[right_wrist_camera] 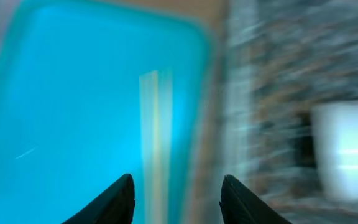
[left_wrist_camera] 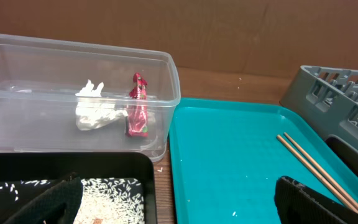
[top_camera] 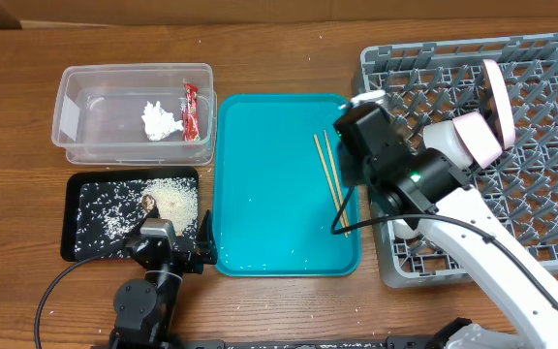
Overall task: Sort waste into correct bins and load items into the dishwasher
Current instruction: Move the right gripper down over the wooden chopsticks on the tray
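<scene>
Left end effector and right end effector gape empty; chopsticks on teal tray.

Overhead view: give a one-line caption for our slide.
Napkin and wrapper in the clear tub, rice in the black tray, chopsticks on the teal tray, right arm over the dish rack.

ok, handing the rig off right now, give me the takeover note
Left gripper: open, empty, low by the black tray.
Right gripper: open, empty, facing the chopsticks on the teal tray; its view is motion-blurred.
Done: napkin and wrapper in the tub; rice in the black tray; plate and bowl in the rack, cup apparently at its left edge.
Left: chopsticks into the rack.
</scene>
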`<state>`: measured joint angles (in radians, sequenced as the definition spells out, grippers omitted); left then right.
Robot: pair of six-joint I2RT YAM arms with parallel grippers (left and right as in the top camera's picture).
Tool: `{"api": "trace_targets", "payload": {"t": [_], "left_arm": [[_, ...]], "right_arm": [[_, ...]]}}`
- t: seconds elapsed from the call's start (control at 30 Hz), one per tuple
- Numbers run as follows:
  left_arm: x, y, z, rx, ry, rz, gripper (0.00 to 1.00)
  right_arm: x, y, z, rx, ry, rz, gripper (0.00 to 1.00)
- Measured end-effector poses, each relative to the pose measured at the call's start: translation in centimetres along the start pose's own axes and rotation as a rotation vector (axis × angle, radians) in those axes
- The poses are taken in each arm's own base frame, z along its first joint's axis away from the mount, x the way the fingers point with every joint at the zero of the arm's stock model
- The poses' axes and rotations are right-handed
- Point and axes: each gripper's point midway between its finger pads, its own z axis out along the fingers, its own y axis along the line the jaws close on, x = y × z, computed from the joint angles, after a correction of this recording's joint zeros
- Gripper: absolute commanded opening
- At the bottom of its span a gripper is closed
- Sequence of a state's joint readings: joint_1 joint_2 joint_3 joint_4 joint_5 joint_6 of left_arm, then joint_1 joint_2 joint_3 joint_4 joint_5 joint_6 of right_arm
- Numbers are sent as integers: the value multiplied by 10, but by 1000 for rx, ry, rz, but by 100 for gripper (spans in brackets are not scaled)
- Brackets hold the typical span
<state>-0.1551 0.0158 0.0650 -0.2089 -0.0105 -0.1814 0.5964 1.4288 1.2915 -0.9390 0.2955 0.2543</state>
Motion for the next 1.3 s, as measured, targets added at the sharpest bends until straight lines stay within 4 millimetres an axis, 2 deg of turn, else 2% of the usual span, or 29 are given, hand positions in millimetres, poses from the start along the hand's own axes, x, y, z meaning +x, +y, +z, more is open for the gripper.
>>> {"api": "trace_targets", "payload": {"t": [0.1, 0.2, 0.4, 0.57, 0.67, 0.73, 0.9, 0.93, 0.97, 1.1, 1.3], "left_arm": [[0, 0, 0, 0, 0, 0, 100], [0, 0, 0, 0, 0, 0, 100], [0, 0, 0, 0, 0, 0, 100], [0, 0, 0, 0, 0, 0, 100], [0, 0, 0, 0, 0, 0, 100], [0, 0, 0, 0, 0, 0, 100], [0, 0, 0, 0, 0, 0, 100], [0, 0, 0, 0, 0, 0, 100], [0, 0, 0, 0, 0, 0, 100], [0, 0, 0, 0, 0, 0, 100], [0, 0, 0, 0, -1, 0, 100]], "right_arm": [[22, 24, 19, -107, 107, -1, 43], [46, 36, 53, -122, 222, -7, 42], [78, 47, 112, -94, 356, -22, 38], [93, 52, 144, -83, 399, -28, 37], [97, 53, 152, -79, 408, -29, 34], [100, 53, 155, -76, 417, -30, 22], [103, 59, 155, -111, 435, -21, 4], [104, 62, 154, -127, 443, -16, 4], [106, 63, 153, -136, 449, -16, 5], [107, 65, 152, -146, 459, -15, 24], [110, 51, 150, -74, 467, -37, 34]]}}
